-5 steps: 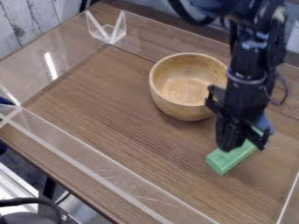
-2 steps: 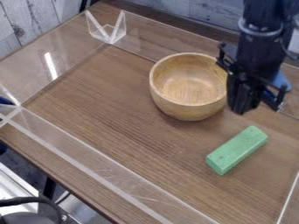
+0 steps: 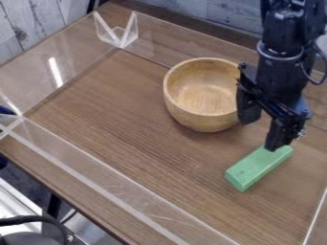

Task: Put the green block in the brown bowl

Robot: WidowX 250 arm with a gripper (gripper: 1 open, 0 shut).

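The green block (image 3: 259, 165) lies flat on the wooden table, in front of and to the right of the brown bowl (image 3: 205, 93), with nothing touching it. My gripper (image 3: 265, 131) hangs pointing down just above the block's far end, close to the bowl's right rim. Its two dark fingers (image 3: 246, 110) stand apart with nothing between them, so it is open. The bowl is upright and I see nothing inside it.
Low clear acrylic walls (image 3: 76, 153) fence the wooden tabletop (image 3: 115, 115) on the left and front. A small clear V-shaped stand (image 3: 118, 31) sits at the back left corner. The table's right edge runs close to the block.
A second ago the gripper was down on the green block with its jaws together. It lifted off, then came lower again with the jaws now spread. The block stayed on the table.
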